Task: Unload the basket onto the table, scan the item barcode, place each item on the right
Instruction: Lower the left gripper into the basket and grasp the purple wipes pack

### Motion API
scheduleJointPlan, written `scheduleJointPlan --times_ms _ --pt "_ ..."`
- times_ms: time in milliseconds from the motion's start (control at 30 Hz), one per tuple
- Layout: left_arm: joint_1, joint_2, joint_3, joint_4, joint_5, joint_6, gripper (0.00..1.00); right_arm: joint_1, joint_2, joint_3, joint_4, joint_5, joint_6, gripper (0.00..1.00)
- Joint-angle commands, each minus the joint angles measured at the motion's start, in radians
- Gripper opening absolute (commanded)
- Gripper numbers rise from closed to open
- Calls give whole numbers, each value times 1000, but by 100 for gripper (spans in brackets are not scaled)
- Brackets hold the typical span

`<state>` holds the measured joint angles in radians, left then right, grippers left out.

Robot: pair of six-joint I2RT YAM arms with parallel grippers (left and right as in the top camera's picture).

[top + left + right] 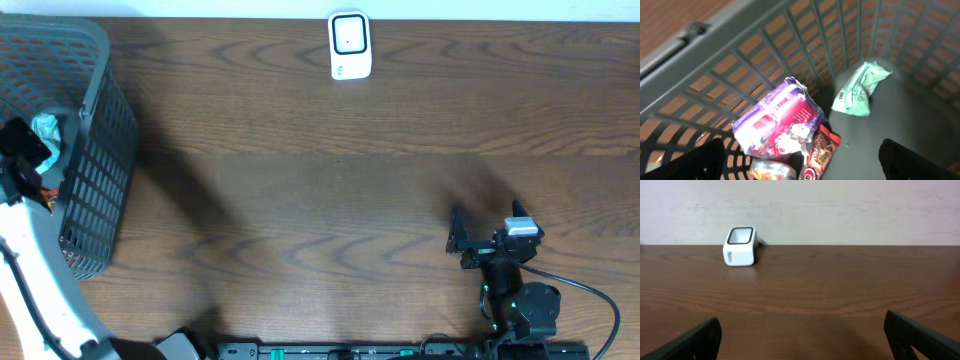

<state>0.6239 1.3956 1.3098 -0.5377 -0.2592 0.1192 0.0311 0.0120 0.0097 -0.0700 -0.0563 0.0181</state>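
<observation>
Your left tool [802, 165], wide open and empty, hangs in the basket [740, 55] over the purple packet [777, 120] lying slantwise below; your right tool [802, 337], equally open and empty, sits well apart.

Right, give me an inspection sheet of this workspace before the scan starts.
Surface: brown wooden table, bare in the middle.
Job's things: white scanner at the far edge; grey basket at the left holding a purple-pink packet, a green packet and a red-brown packet.
Clutter: nothing seen.
Grippers: left tool open, pointing into the basket, holding nothing; right tool open and empty above the table, facing the scanner.
Cables: black cable looping beside the right arm's base.
Surroundings: pale wall behind the table.
</observation>
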Motion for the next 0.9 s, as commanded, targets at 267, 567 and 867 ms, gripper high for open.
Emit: scheduleJointPlan --times_ms 267,567,867 --pt "97 125 4 43 5 143 98 -8 -6 -4 -1 -6 14 99" --pt "156 195 4 61 93 298 98 -8 -6 -4 -1 -6 14 99" --pt "156 271 3 56 104 431 91 -8 -6 -4 -1 -6 14 99"
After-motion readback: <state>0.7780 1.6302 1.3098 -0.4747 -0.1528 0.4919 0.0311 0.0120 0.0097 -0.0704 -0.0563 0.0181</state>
